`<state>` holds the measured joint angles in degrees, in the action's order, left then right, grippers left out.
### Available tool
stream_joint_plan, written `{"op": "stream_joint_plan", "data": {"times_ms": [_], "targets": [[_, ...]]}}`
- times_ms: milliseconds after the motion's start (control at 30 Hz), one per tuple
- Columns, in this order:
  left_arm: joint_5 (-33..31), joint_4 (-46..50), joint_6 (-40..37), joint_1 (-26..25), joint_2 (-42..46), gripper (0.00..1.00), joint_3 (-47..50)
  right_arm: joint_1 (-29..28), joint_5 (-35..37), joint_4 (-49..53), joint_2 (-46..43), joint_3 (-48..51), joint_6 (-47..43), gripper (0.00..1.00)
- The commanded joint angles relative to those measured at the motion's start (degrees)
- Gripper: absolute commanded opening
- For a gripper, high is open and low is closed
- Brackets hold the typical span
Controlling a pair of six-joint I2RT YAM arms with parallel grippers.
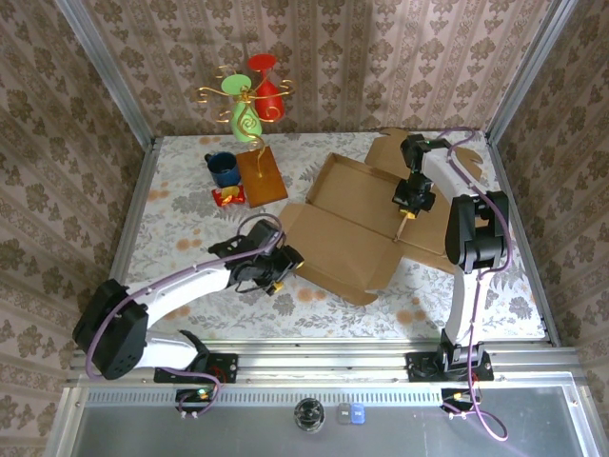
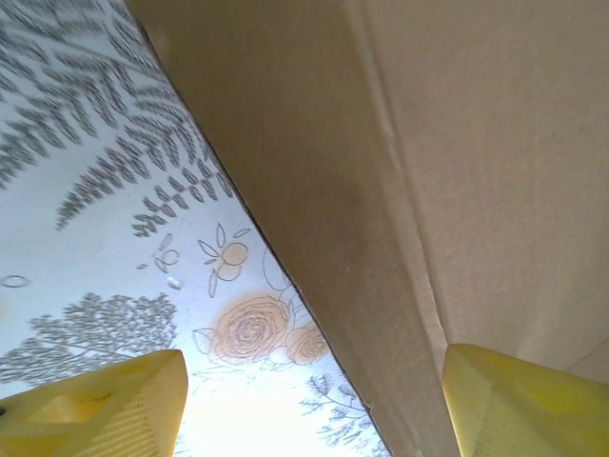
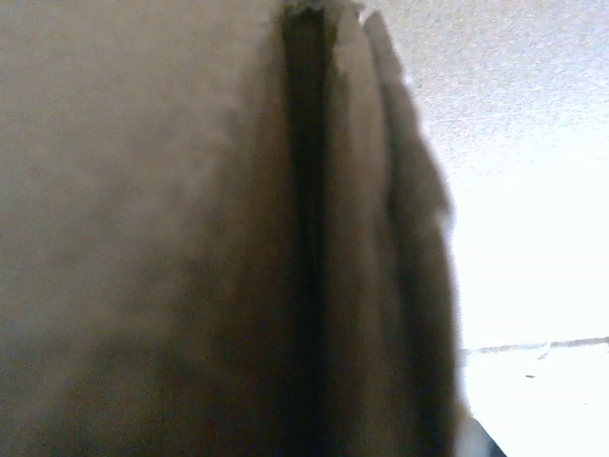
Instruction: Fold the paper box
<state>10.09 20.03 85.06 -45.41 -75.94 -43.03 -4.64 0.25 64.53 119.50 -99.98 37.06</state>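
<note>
The flat brown cardboard box (image 3: 190, 238) is a close, soft blur in the right wrist view, and from above the right gripper (image 1: 405, 221) over the box's right half is too small to show how its jaws stand. In the left wrist view the yellow fingers (image 2: 105, 409) of the left gripper (image 2: 314, 381), by the box's rim, are cut off by the bottom edge. The little red-and-yellow thing (image 1: 228, 197) left of the box is too small to identify.

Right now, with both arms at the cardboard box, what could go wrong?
The left end effector has open fingers straddling the paper box edge; closing off the crease could crumple the flap. The right end effector is over the unfolded box; a hard push might slide it toward the blue mug and wooden stand.
</note>
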Motion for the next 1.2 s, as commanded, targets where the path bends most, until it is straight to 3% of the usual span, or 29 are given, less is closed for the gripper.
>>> {"op": "stream_joint_plan", "data": {"times_ms": [0,133,333,667,867,1033,1167], "targets": [[-3.0,-7.8,6.9,-1.3,-1.2,0.72,-0.1,0.3,-2.8,-0.5,-2.0,0.9,2.5,0.0],[-5.7,-12.3,6.8,-1.8,-2.6,0.66,1.6,0.3,-3.6,-1.0,-2.3,1.6,2.9,0.0],[-8.3,-16.3,6.2,-1.7,-4.2,0.42,1.7,0.3,-4.0,-1.3,-3.0,2.7,3.1,0.0],[-13.8,-1.4,0.1,-1.7,-0.7,0.0,-5.5,0.3,-5.0,-3.3,-4.8,5.8,4.7,0.0],[-19.7,18.1,-6.6,-1.4,-1.4,0.0,-17.4,-2.8,-6.1,-5.2,-9.3,9.0,10.7,0.0],[-22.6,32.5,-12.5,0.1,-5.7,0.0,-29.4,-7.2,-7.2,-9.5,-15.0,16.5,21.2,0.0],[-25.3,42.1,-17.6,1.4,-8.9,0.0,-38.2,-9.6,-9.2,-12.9,-18.6,22.6,30.0,0.05]]}}
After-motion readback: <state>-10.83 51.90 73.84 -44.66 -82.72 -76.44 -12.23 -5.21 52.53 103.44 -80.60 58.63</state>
